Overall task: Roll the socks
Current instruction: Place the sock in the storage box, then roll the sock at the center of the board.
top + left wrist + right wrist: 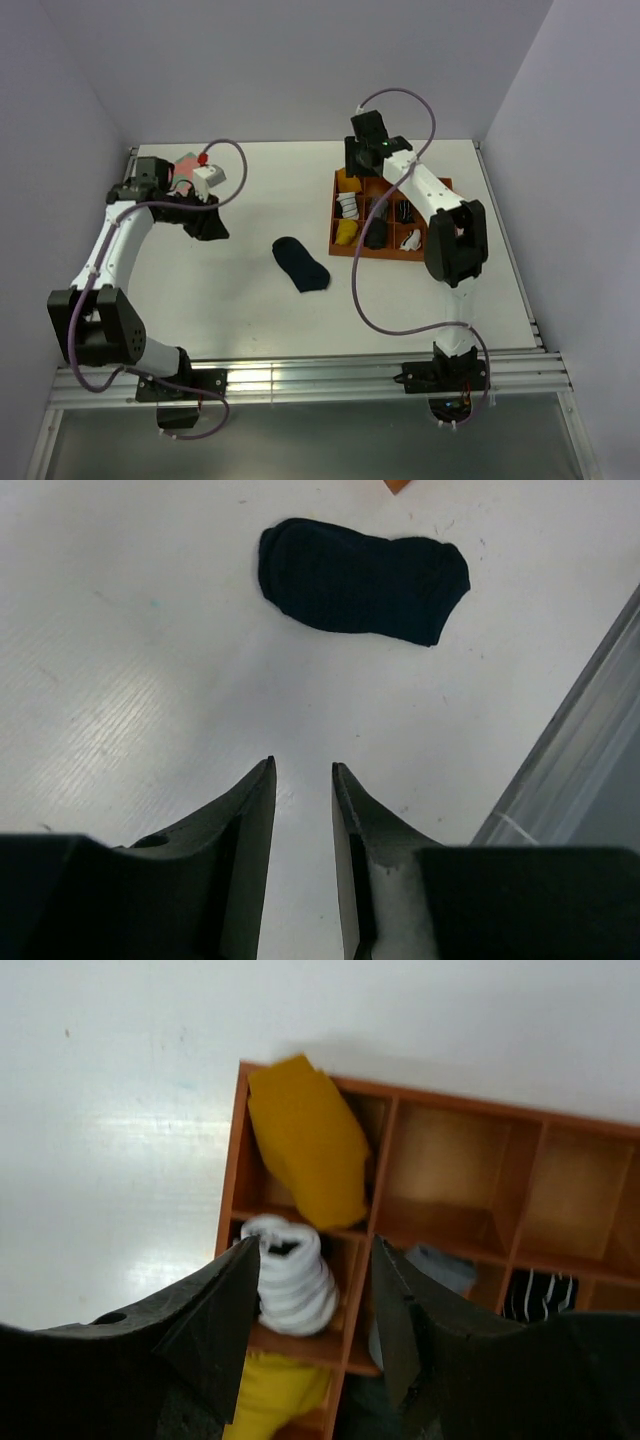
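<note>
A dark navy sock (pixel 300 264) lies flat on the white table's middle, also seen ahead of the left wrist as the navy sock (pixel 362 576). My left gripper (pixel 209 220) hovers at the back left, well apart from it. The left gripper (pixel 302 765) is open by a narrow gap with nothing between its fingers. A mustard-orange sock (pixel 307 1138) sits in the far-left compartment of the orange organizer tray (pixel 232 1200), poking over its rim; its cuff is hidden. My right gripper (pixel 316 1244) hangs open above that tray corner, and the right gripper (pixel 364 158) holds nothing.
The tray (pixel 440 185) at back right holds a white striped rolled sock (pixel 292 1282), a yellow bundle (pixel 268 1400), a grey roll (pixel 440 1265) and a dark striped one (pixel 540 1295). A pink-and-green folded cloth (pixel 185 165) lies at the back left behind the left arm.
</note>
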Available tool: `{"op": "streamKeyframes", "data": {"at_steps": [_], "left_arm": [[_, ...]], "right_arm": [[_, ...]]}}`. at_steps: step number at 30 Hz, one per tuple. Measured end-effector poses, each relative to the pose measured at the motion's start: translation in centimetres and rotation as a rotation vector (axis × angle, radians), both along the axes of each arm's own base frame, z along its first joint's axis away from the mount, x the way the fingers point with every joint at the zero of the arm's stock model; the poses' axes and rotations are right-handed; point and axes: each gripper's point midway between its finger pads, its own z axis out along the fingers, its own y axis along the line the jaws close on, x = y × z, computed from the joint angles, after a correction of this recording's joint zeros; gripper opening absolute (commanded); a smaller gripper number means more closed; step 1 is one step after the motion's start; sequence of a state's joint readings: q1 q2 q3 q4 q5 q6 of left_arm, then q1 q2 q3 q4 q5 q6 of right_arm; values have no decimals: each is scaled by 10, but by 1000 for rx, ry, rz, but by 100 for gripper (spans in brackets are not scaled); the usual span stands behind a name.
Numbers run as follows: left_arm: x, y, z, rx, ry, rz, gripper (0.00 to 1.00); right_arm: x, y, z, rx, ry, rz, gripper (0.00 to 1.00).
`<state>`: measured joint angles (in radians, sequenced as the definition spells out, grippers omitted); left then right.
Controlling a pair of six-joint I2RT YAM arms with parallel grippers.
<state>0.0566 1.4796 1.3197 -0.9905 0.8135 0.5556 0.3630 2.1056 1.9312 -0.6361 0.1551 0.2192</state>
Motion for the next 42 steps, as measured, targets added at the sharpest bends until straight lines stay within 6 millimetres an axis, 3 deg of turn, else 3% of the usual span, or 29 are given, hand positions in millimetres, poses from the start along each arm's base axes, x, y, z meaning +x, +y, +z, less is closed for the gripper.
{"op": "streamKeyframes", "data": {"at_steps": [8, 12, 18, 23, 30, 42], "left_arm": [[-23, -59, -39, 119, -186, -94, 46], [-27, -85, -58, 165, -266, -114, 45], [-30, -137, -79, 236, -358, -162, 41], [-52, -173, -104, 282, -395, -247, 41], [-68, -186, -131, 314, -396, -280, 42], [-68, -207, -128, 249, -464, -262, 39]], "right_arm": [[-63, -14, 21, 101, -42, -31, 52], [-93, -18, 23, 153, -66, -51, 52], [-124, -21, 17, 193, -76, -71, 51], [-142, -24, 12, 211, -78, -79, 51], [-157, -27, 16, 225, -99, -80, 50], [-167, -26, 10, 227, -93, -82, 50]]}}
